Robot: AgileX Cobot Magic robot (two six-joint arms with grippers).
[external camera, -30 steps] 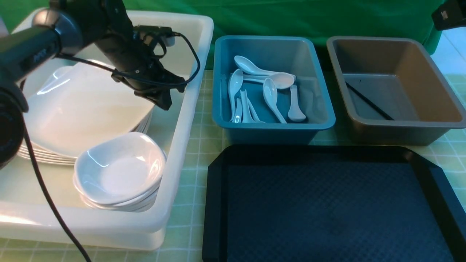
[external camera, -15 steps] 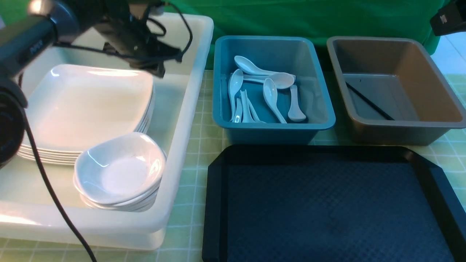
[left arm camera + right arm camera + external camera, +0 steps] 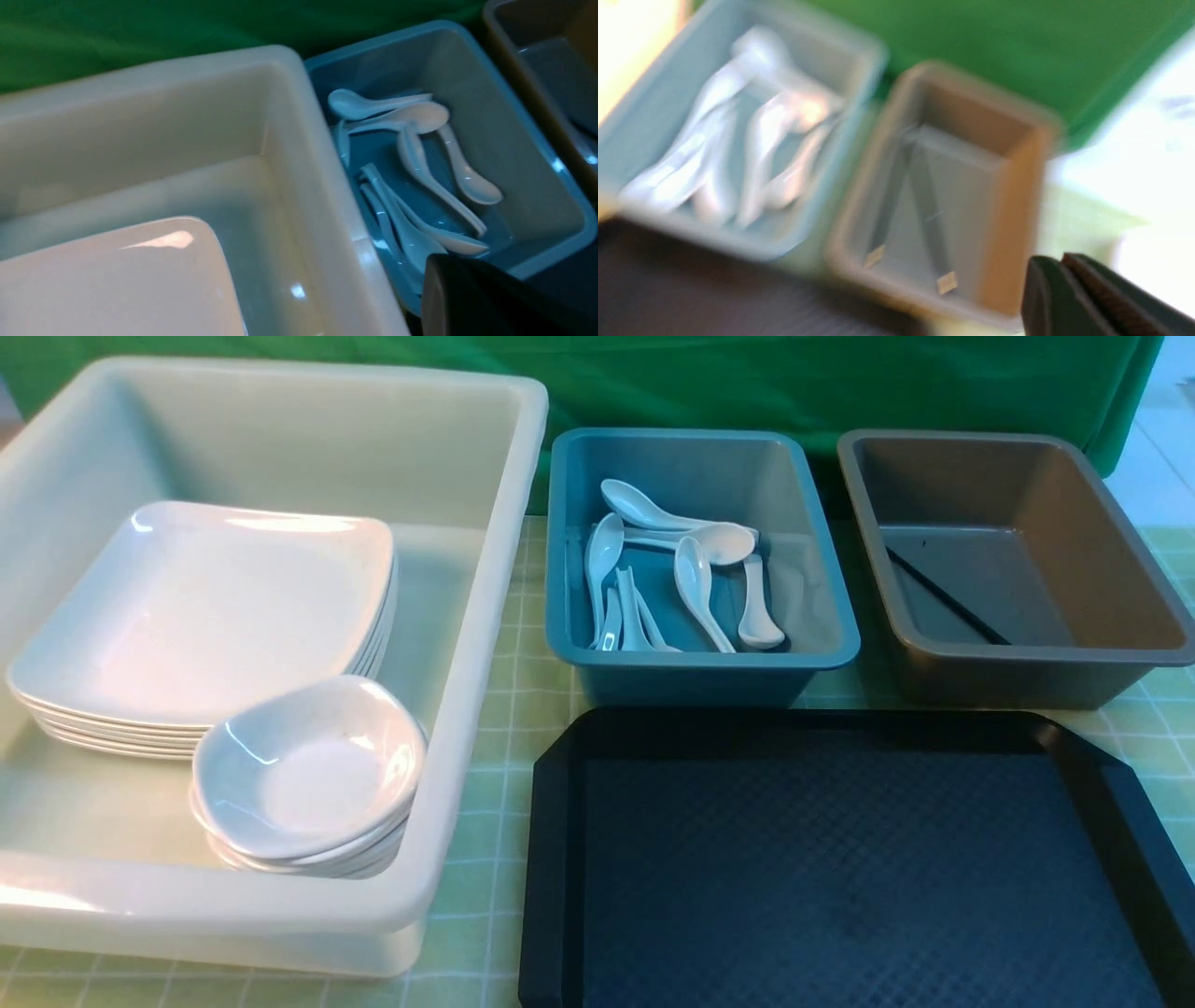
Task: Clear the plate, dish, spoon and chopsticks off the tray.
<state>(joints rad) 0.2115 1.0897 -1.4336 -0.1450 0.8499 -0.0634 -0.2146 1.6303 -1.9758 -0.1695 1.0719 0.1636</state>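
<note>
Gone from the front view is the left arm, which half a second ago hung over the white tub; the right arm's tip at the 1 o'clock corner has left too. Only the wrist views show the arms. The left gripper appears as one dark blurred shape over the blue bin, and I cannot tell how its fingers stand. The right gripper has its two fingers pressed together, holding nothing, near the brown bin.

Seen from the front, the tray lies at 5 o'clock with its textured floor bare. The plate tops a stack of plates in the tub at 9 o'clock, with a stack of small dishes leaning against the stack's near edge. The spoon lies among other white spoons in the blue bin at 12 o'clock. The chopsticks lie slantwise on the floor of the brown bin at 2 o'clock.
</note>
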